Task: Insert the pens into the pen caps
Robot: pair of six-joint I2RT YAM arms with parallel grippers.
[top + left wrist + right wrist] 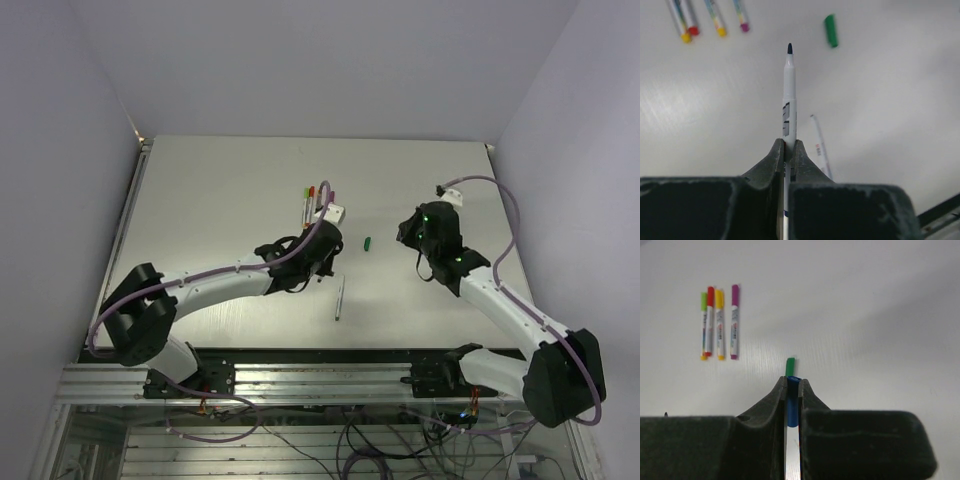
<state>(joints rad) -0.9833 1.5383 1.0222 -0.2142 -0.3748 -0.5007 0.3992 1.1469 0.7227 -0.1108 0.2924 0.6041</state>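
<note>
My left gripper (788, 145) is shut on a whitish pen (789, 90) whose bare dark blue tip points away from the wrist. My right gripper (793, 382) is shut on a blue pen cap (793, 400), open end forward. A loose green cap (790, 366) lies on the table just beyond it, and also shows in the left wrist view (831, 31) and from above (368, 242). An uncapped pen (339, 298) lies on the table below my left gripper (325, 262). My right gripper (408, 232) hangs right of the green cap.
Several capped pens (718, 325) lie side by side, with green, red, yellow and purple caps; they sit at mid-table beyond the left gripper (312, 200). The white table (220, 200) has a metal rail along its left edge (125, 225).
</note>
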